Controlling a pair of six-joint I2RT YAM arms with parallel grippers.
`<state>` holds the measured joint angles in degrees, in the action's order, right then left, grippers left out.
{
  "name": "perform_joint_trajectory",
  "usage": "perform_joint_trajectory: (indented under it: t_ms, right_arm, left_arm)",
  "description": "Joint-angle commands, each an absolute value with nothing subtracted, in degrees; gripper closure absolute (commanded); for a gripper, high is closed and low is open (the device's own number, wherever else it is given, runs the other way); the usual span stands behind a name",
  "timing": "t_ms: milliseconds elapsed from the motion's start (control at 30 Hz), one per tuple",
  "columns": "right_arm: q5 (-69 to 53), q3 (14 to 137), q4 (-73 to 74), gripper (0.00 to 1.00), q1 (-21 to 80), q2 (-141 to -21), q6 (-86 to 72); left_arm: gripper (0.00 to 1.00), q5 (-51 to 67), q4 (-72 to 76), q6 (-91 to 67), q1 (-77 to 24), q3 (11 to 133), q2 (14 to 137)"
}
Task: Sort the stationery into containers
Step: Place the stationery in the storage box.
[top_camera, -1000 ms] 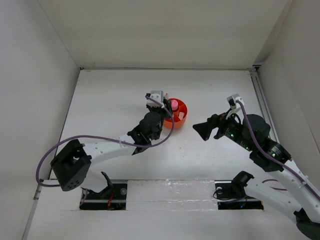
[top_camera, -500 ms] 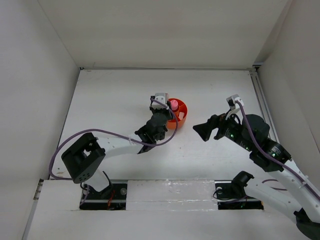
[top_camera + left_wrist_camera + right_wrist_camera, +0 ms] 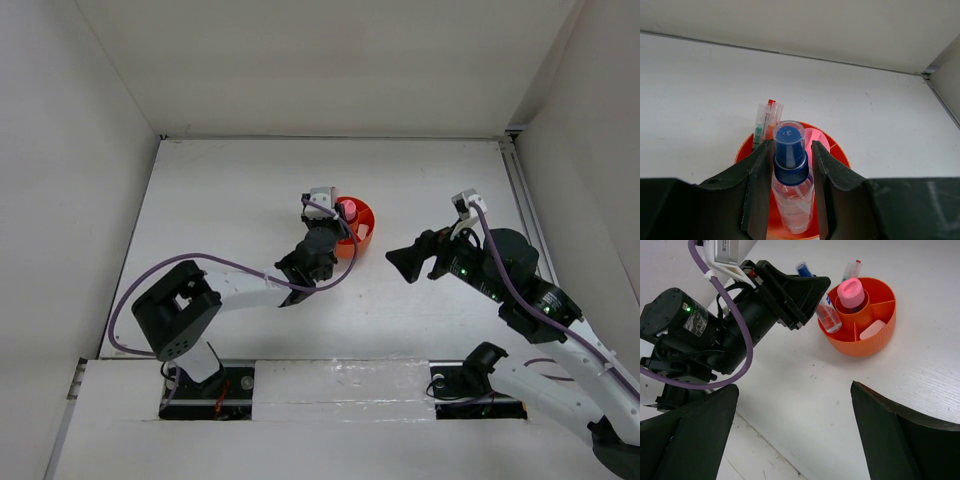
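L gripper (image 3: 791, 150) w/ blue-cap tube (image 3: 791, 202) at organizer (image 3: 865, 346)

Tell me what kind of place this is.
Probably a robot lab test cell: a white table boxed in by white walls, left arm and right arm bolted at its near edge, and an orange organizer of stationery, the left gripper holding a blue-capped bottle.

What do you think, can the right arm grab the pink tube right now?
Probably yes. The pink tube stands tall in the middle well of the orange pot, and the right gripper has open jaws with bare table between. The left gripper, holding the spray bottle at the pot's other side, crowds it slightly.
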<state>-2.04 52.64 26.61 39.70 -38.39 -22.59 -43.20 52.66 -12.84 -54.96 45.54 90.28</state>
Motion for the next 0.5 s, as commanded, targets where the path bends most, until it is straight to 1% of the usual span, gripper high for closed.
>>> perform_joint_trajectory:
  t_ms: [0,300,467]
  right_arm:
    - [-2.7,52.9,25.7,0.0,39.4,-38.3,-21.5]
    - [-3.3,52.9,25.1,0.0,39.4,-38.8,-21.5]
    - [-3.8,52.9,24.6,0.0,39.4,-38.8,-21.5]
  left_arm:
    - [1.0,-45.0,57.4,-14.7,-54.9,45.6,90.7]
    - [1.0,-45.0,52.0,-17.3,-54.9,46.4,92.3]
    - [1.0,-45.5,51.4,-17.9,-54.9,46.4,92.3]
